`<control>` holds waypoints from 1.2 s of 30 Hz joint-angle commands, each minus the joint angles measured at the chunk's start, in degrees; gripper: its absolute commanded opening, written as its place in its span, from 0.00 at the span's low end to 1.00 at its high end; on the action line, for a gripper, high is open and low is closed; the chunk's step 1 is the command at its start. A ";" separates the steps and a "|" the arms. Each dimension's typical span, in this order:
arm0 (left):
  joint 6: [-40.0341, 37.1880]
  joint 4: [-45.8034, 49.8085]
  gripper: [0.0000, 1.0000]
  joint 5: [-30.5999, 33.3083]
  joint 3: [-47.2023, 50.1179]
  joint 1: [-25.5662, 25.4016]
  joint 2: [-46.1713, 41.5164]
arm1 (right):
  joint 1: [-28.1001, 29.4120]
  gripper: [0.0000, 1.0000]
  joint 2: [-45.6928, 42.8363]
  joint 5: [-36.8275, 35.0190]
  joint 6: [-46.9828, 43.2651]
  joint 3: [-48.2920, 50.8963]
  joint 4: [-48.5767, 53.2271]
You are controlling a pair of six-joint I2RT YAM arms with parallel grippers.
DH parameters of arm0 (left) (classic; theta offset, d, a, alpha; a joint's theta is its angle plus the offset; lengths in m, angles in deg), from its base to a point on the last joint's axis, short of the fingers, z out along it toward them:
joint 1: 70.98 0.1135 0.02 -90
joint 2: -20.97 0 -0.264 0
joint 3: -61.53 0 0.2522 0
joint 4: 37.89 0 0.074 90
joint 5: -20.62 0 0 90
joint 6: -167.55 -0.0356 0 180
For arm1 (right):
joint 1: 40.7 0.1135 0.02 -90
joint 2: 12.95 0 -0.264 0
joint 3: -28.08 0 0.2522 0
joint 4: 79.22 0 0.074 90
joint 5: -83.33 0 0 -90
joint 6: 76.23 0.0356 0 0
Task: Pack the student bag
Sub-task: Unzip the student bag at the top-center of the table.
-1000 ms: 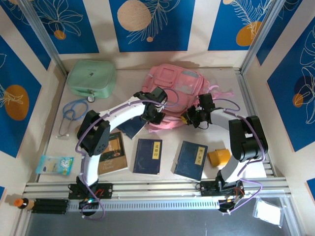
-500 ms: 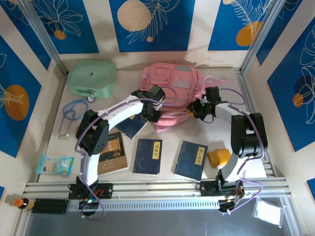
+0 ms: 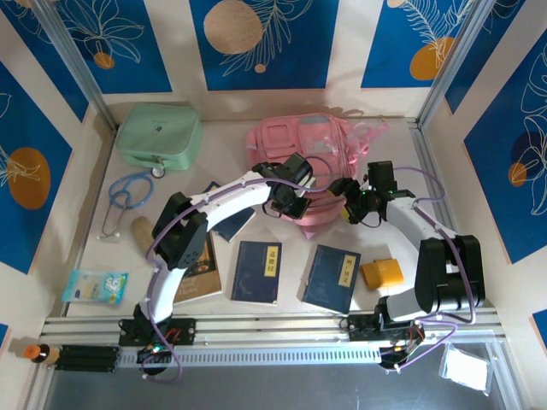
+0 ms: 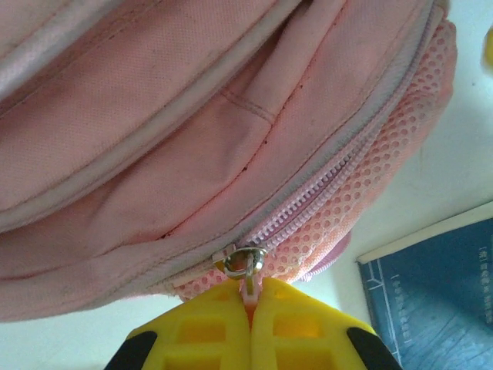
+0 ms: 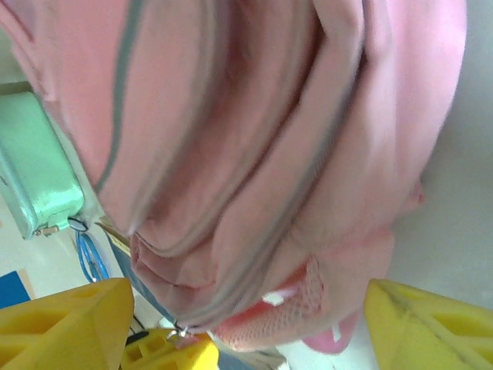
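Observation:
The student bag (image 3: 309,141), a soft pink backpack, lies at the back middle of the table. My left gripper (image 3: 287,203) is at its near edge. In the left wrist view its yellow fingers (image 4: 250,293) are shut on the zipper pull (image 4: 249,279) of a pocket on the bag (image 4: 192,116), just below the metal slider (image 4: 245,260). My right gripper (image 3: 344,198) hovers at the bag's near right side. Its fingers (image 5: 246,331) stand wide open on either side of the bag's pink bottom edge (image 5: 254,139), gripping nothing. The left fingers (image 5: 173,353) show there too.
A mint-green case (image 3: 160,132) sits at the back left, with a blue stethoscope (image 3: 124,195) in front of it. Dark blue books (image 3: 256,271) (image 3: 332,278) and a brown book (image 3: 197,265) lie near the front. An orange block (image 3: 380,273) rests at the right, a tissue pack (image 3: 94,286) at the left.
My right gripper has opened wide and moved right and up. My left gripper has travelled right with the zipper pull. The bag has stayed in about the same place.

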 commanded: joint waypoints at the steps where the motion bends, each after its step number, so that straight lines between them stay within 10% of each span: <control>1: 2.10 -2.21 0.00 -2.80 -2.47 -0.01 1.21 | 1.35 0.80 -0.28 3.16 6.12 1.49 2.38; 19: 3.00 -3.91 0.00 -4.20 0.74 -0.02 -0.24 | 4.13 0.76 9.62 5.44 13.88 -1.99 -3.96; 36: 0.09 0.06 0.00 1.00 0.21 0.13 -1.18 | 5.51 0.41 11.24 0.04 15.84 -0.42 -4.05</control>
